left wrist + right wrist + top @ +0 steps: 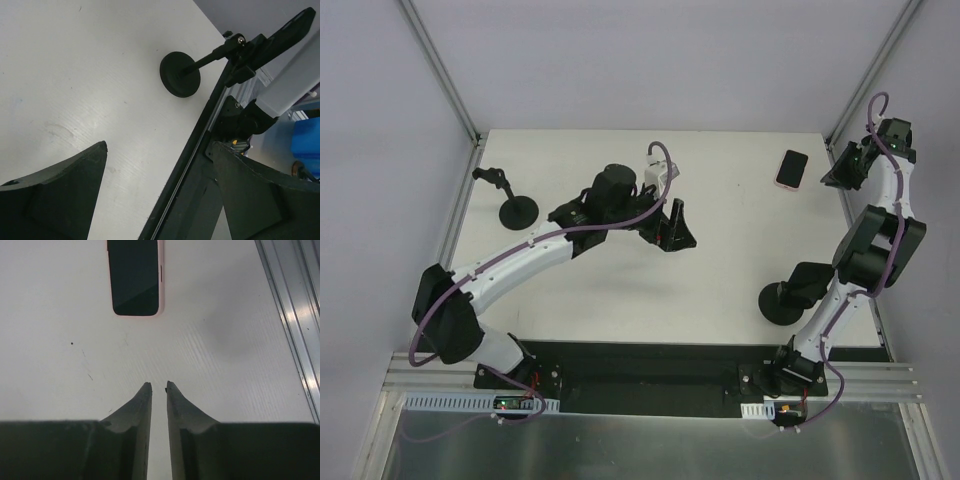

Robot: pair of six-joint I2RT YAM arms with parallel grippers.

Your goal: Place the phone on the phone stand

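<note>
The phone [791,168] has a pink case and a dark screen. It lies flat at the back right of the table and also shows at the top of the right wrist view [135,276]. My right gripper [837,172] is just right of the phone. Its jaws [158,385] are nearly together with only a thin slit, hold nothing, and point at the phone's near end. One black phone stand [515,208] with a round base stands at the back left. My left gripper [672,228] is wide open and empty over the table's middle [159,145].
A second black stand with a round base [782,302] is at the front right beside the right arm. It also shows in the left wrist view [180,75], near the table's dark front edge [195,160]. Metal frame rails run along both sides.
</note>
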